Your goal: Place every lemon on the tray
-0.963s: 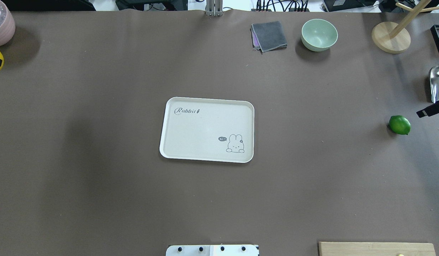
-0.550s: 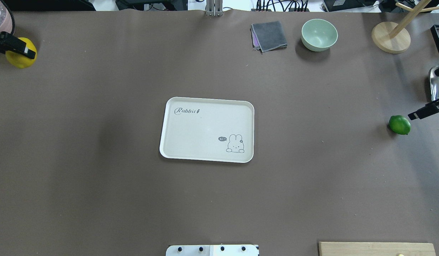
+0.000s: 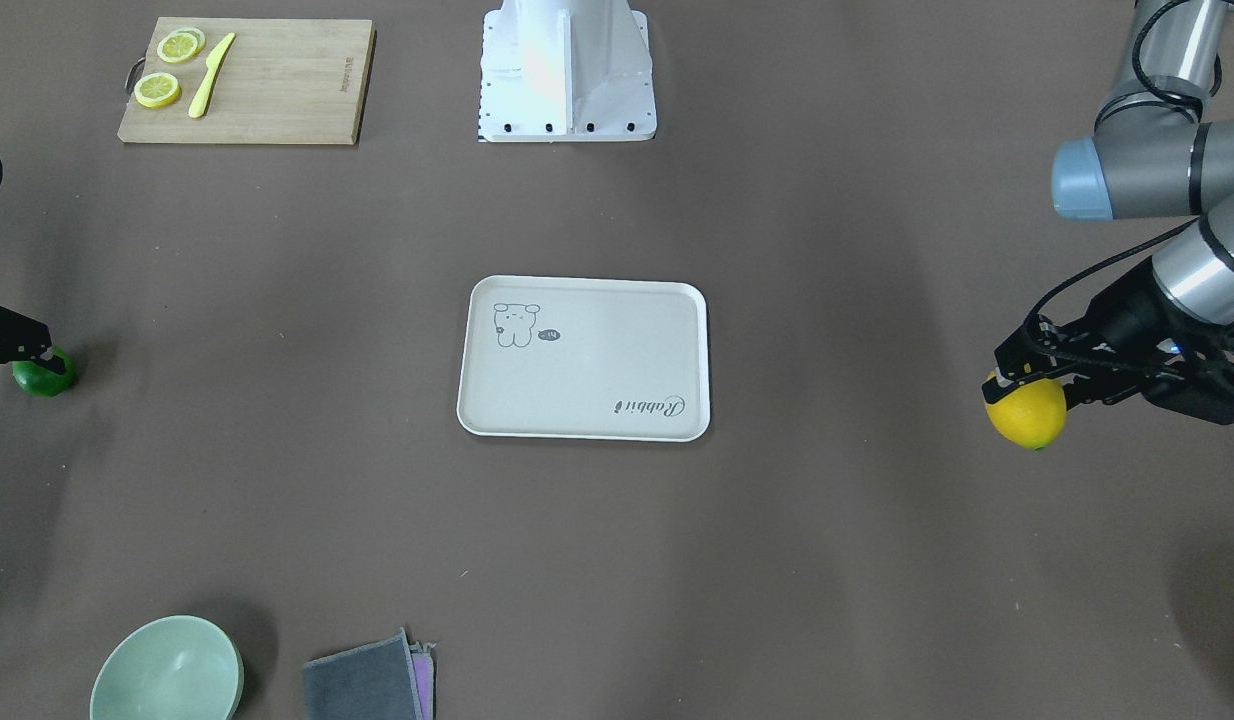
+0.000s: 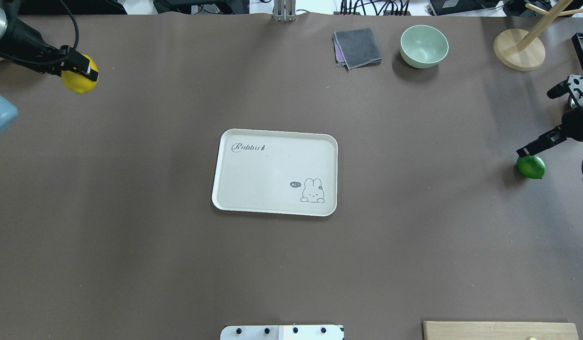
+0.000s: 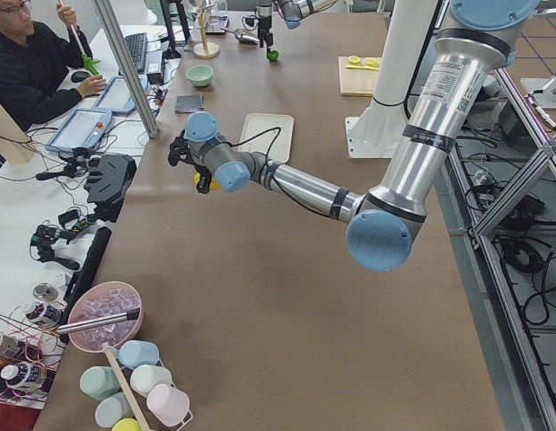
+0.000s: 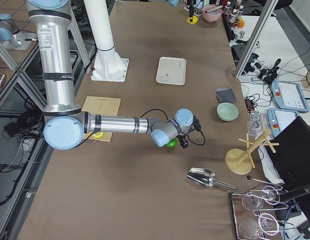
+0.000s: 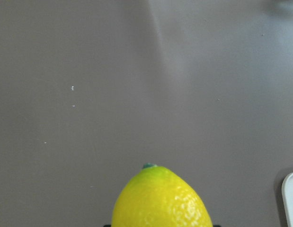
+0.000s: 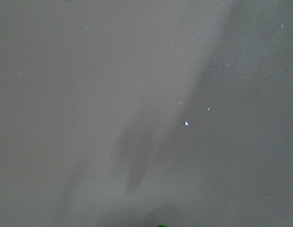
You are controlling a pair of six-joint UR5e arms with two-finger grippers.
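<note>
Now the left tool (image 4: 80,71) is well inside the overhead view, clamped on the yellow lemon (image 4: 79,81) and carrying it clear of the worktop (image 4: 154,255). A second ago the fruit and the jaws holding it showed, at the very left edge of that view. It is nearer the tray (image 4: 274,165) but still well apart from it, off toward the far left corner. The left wrist camera shows the tray's rim just entering at the lower right, so the carry seems headed the right way.

On the other side, the right tool (image 3: 2,372) has pushed further in from the right edge and is now poised over the green lemon (image 4: 531,167). That fruit has not shifted; it lies on the worktop well to the right of the tray. The jaws look spread wide and not yet on it.

By my reading one lemon is in transit, the other is about to be gripped, and the tray holds nothing so far.
</note>
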